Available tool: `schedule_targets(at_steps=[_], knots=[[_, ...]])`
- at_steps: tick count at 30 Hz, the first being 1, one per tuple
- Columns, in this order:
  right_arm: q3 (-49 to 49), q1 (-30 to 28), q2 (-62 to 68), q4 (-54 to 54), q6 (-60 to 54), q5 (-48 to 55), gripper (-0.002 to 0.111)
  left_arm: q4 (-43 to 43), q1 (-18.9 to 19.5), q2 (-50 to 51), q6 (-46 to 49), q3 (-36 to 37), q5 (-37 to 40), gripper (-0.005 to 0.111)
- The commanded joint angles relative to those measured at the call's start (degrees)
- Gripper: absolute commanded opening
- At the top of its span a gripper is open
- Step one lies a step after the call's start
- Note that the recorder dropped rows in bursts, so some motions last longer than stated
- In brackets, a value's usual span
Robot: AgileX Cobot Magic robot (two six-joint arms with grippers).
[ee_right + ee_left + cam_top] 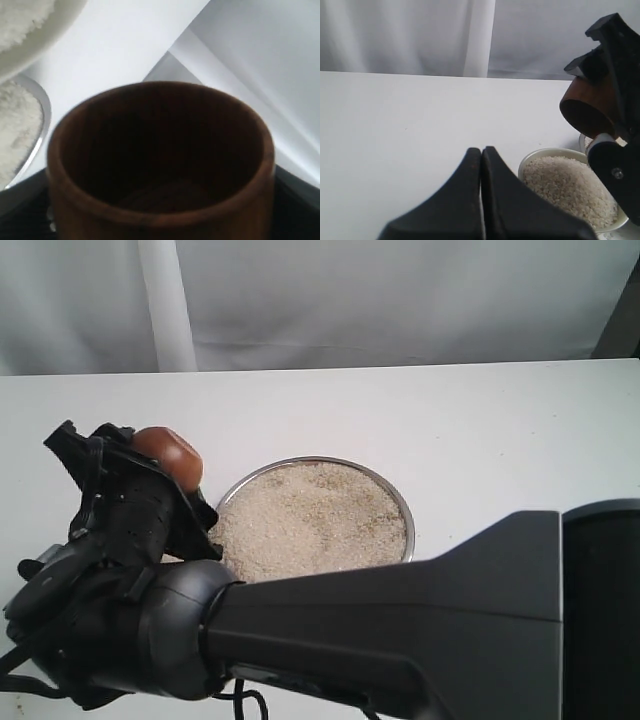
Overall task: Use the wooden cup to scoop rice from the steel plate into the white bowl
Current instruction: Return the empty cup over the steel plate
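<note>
Between the fingers of my right gripper (pixel 150 475) sits the wooden cup (pixel 168 455). The gripper is clamped on its sides and holds it up off the table (pixel 395 125). The cup is tipped over, its mouth turned downward and its inside dark.

Just below this gripper and the cup stands the white bowl (pixel 540 159), filled with rice (pixel 570 187) that stays below the rim. In the exterior view my right gripper covers the bowl. It shows only from my two wrists.

Just beside my right gripper, on the side where the cup sticks out, lies the steel plate (pixel 400 502). It is spread nearly edge to edge with a flat bed of rice (pixel 310 525). From my right wrist I see the plate's rim close against the bowl, though I cannot tell whether they touch.

My left gripper (pixel 481 190) has its fingers pressed together with nothing between them, and it is well above the table. The bowl stands just ahead of it and a little to its right. The right gripper hangs with the cup above and beyond the bowl.
</note>
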Motion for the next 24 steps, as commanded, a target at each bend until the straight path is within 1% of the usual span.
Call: schedule_targets(at_steps=[1,5,8,10,13,19,24], knots=[[-0.65,-0.46,-1.83,6.65,13.19,0.96,0.000,-0.28,-0.24,-0.17,-0.08,-0.16,-0.24,0.000],[-0.65,-2.35,-5.93,15.17,19.16,0.96,0.000,-0.28,-0.24,-0.17,-0.08,-0.16,-0.24,0.000],[-0.65,-4.16,-10.16,22.64,19.15,1.00,0.000,-0.28,-0.24,-0.17,-0.08,-0.16,-0.24,0.000],[-0.65,-5.39,-13.35,28.53,16.81,1.29,0.000,-0.28,-0.24,-0.17,-0.24,-0.16,-0.24,0.000],[-0.65,-7.48,-17.18,33.90,11.25,3.19,0.000,-0.28,-0.24,-0.17,-0.24,-0.16,-0.24,0.000],[-0.65,-12.08,-19.70,32.91,0.59,10.01,0.000,-0.28,-0.24,-0.17,-0.24,-0.16,-0.24,0.000],[3.26,-15.23,-18.21,24.92,-7.06,11.69,0.000,-0.28,-0.24,-0.17,-0.13,-0.16,-0.24,0.000]])
